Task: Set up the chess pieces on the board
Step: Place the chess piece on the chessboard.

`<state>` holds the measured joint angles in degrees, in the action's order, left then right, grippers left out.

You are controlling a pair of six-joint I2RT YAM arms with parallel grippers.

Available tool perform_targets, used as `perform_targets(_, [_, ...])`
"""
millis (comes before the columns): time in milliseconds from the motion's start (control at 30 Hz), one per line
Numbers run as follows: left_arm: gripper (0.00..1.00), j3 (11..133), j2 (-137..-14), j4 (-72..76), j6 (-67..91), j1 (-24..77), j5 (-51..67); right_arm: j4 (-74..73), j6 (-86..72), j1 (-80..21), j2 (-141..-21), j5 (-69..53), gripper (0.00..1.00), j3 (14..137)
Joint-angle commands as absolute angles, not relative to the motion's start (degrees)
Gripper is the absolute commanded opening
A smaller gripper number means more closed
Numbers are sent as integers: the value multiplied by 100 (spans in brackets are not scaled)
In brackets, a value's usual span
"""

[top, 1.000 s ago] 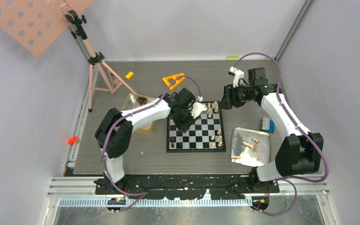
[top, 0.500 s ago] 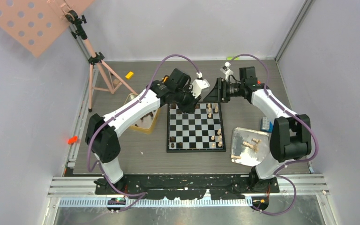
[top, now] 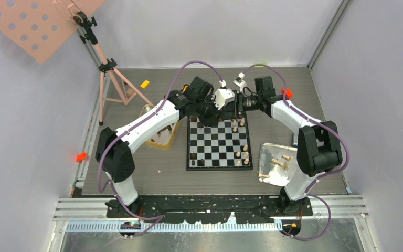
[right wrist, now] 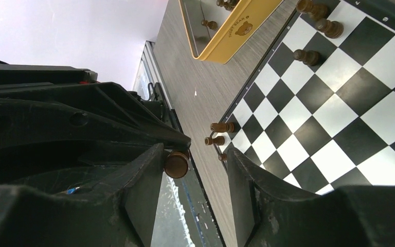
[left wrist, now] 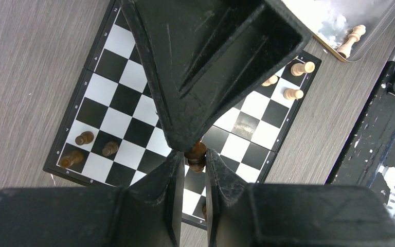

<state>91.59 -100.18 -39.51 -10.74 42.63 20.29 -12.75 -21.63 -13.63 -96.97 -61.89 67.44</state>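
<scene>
My left gripper (top: 226,109) hangs over the far edge of the board (top: 218,147), shut on a dark brown chess piece (left wrist: 195,153). In the left wrist view its fingers (left wrist: 172,175) pinch the piece above the board (left wrist: 118,118). My right gripper (top: 237,104) meets it from the right and is open. In the right wrist view the piece's round base (right wrist: 176,164) sits beside the left finger (right wrist: 144,190), with a wide gap to the other one. Dark pieces (top: 197,157) stand at the board's near left, pale ones (top: 244,152) along its right side.
A gold tin (top: 162,139) holding dark pieces lies left of the board. A silver tray (top: 273,178) with several pale pieces (top: 280,163) lies to its right. A tripod (top: 105,79) and a small yellow block (top: 145,83) stand at the far left.
My left gripper rose from the board to its far edge with the dark piece. My right gripper swung left until its jaws came around that piece.
</scene>
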Motion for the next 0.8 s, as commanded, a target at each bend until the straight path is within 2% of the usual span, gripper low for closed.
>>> perform_targets(0, [0,9146,-9941,-3762,-1065,4271,1954,-1323,-2037,-1451,-9728,-6393,53,6826])
perform_targets(500, [0,9166,-9982,-3805,-1151,4363,1801,-1562,-1904,-1585,-9795,-6546,42,6917])
perform_targets(667, [0,9163,-10024,-3828,-1193,4411,1785,-1564,-1925,-1599,-9864,-6574,33,7000])
perform_targets(767, [1,9158,-10037,-3829,-1212,4421,1755,-1564,-1933,-1599,-9872,-6606,23,7034])
